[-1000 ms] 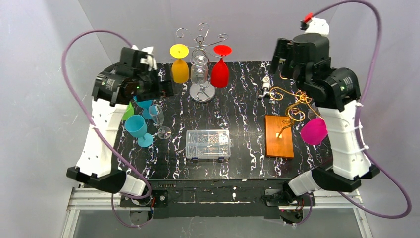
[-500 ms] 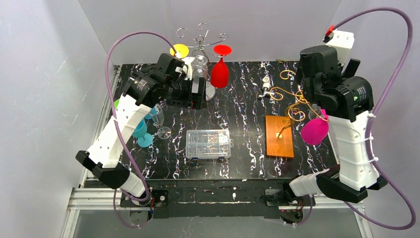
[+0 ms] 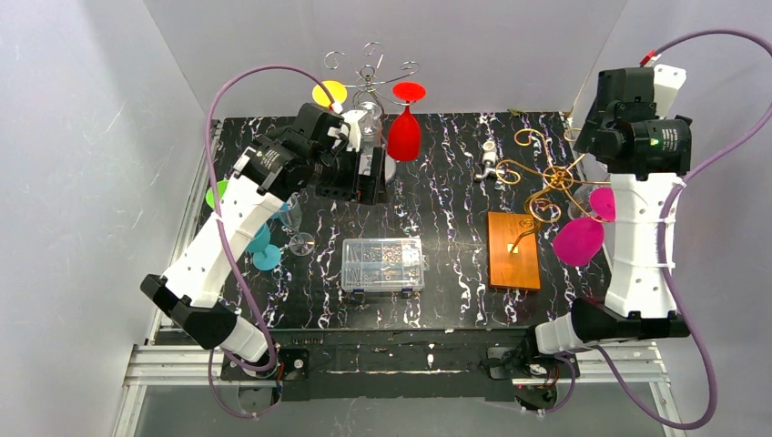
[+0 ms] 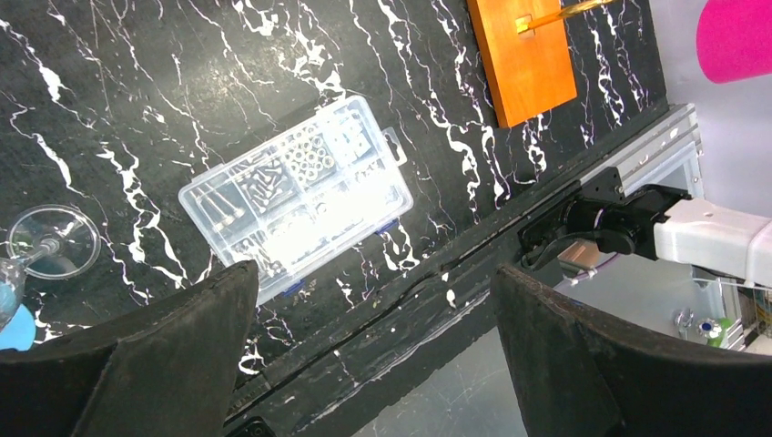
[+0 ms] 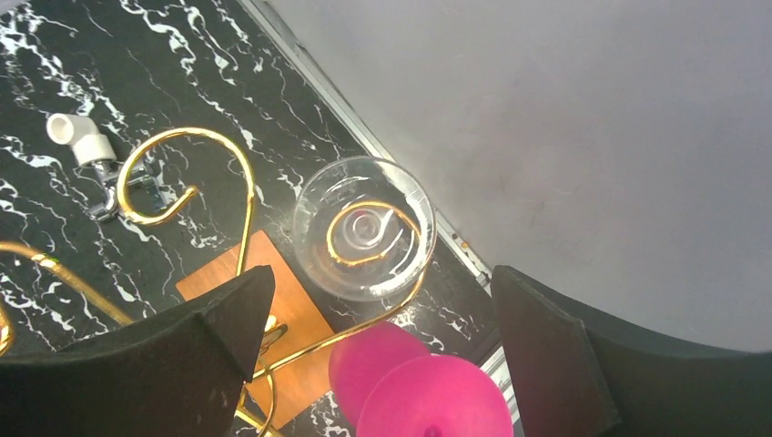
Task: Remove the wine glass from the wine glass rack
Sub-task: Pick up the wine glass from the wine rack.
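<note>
A silver wine glass rack (image 3: 369, 68) stands at the back centre with a red wine glass (image 3: 404, 135) and a yellow one (image 3: 329, 93) hanging from it. My left gripper (image 3: 375, 177) hovers open and empty high in front of the rack; the left wrist view looks down past the gripper (image 4: 375, 271) at the table. A gold wire rack (image 3: 537, 173) on a wooden base (image 3: 512, 250) stands on the right. From it hang a pink glass (image 5: 428, 387) and a clear glass (image 5: 364, 228). My right gripper (image 5: 380, 273) is raised above these two, open, touching neither.
A clear plastic parts box (image 3: 382, 264) lies mid-table. Teal glasses (image 3: 259, 241), a clear glass (image 3: 296, 228) and a green one (image 3: 216, 194) stand under the left arm. A white pipe fitting (image 3: 490, 159) lies beside the gold rack. Grey walls close in both sides.
The left arm shifted a little rightward near the silver rack. The right arm sank and shifted right over the gold rack's glasses. Both grippers stayed open.
</note>
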